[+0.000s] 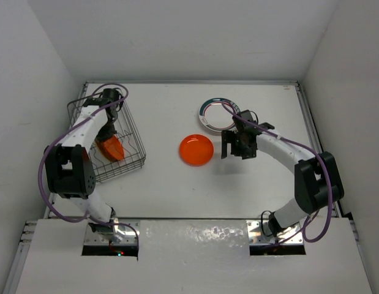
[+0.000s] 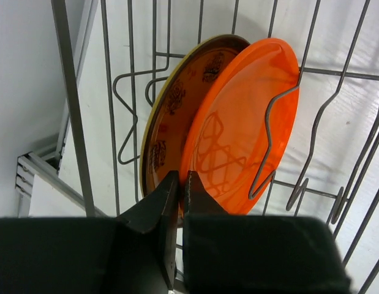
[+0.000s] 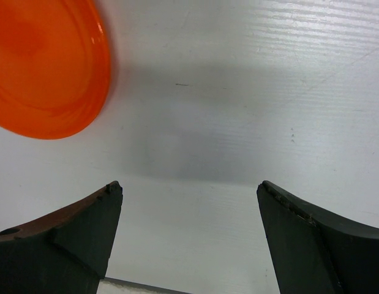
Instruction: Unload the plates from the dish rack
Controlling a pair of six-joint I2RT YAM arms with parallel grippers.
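Left jaws pinch the racked orange plate (image 2: pixel 238 122); right jaws gape empty near the tabletop plate (image 3: pixel 42 67).

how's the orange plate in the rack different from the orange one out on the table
The racked orange plate stands on edge between the dish rack wires; the unloaded orange plate lies flat. The racked one stands next to a patterned plate; the unloaded one lies alone. The left end effector pinches the racked one's rim; the open right end effector is beside the unloaded one, not touching. Both are round and plain orange.
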